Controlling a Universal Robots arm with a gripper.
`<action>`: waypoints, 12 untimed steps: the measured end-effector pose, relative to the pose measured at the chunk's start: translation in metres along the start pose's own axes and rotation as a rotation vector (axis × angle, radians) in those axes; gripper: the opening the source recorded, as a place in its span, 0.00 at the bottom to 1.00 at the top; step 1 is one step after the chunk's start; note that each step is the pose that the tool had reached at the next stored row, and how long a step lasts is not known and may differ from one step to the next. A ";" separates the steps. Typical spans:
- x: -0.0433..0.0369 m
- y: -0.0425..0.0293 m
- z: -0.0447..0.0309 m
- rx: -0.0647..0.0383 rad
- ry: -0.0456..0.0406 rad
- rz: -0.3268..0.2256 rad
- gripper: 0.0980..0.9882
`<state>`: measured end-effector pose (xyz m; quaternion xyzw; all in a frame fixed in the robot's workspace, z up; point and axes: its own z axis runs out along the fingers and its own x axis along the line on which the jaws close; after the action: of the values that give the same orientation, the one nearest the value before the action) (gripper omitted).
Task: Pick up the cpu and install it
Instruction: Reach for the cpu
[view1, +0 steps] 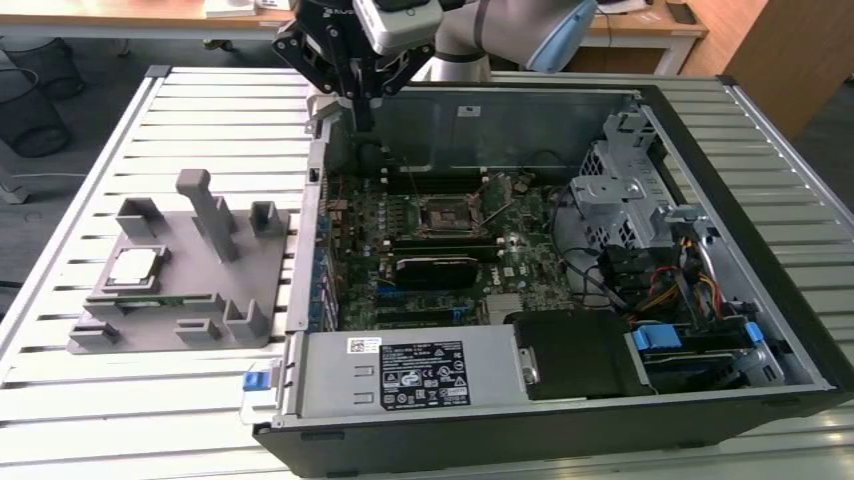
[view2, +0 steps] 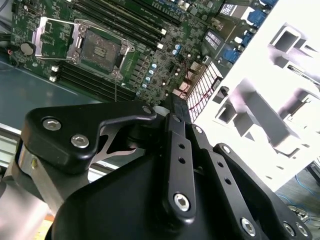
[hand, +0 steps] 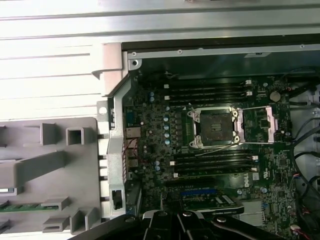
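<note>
The cpu, a small square chip with a silvery top, lies flat on the grey plastic fixture on the exterior view's left, outside the computer case. My gripper hangs high over the case's back wall, well away from the cpu, its fingers drawn together with nothing between them. Its black linkage fills the near part of both wrist views, with the gripper over the case edge. The motherboard socket sits bare, and its metal frame is swung open beside it.
The open computer case holds the green motherboard, a power supply, a drive cage and cable bundles on the exterior view's right. A green memory stick rests in the fixture. Everything stands on a slatted metal table.
</note>
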<state>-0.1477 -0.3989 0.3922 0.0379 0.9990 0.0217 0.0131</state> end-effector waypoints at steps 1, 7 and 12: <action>0.0003 0.0000 0.0000 0.000 0.0000 0.000 0.01; 0.0027 -0.0002 0.0001 0.000 0.0000 0.000 0.01; 0.0045 -0.0004 0.0003 0.000 0.0000 0.000 0.01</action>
<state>-0.1522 -0.3989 0.3919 0.0379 0.9990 0.0217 0.0131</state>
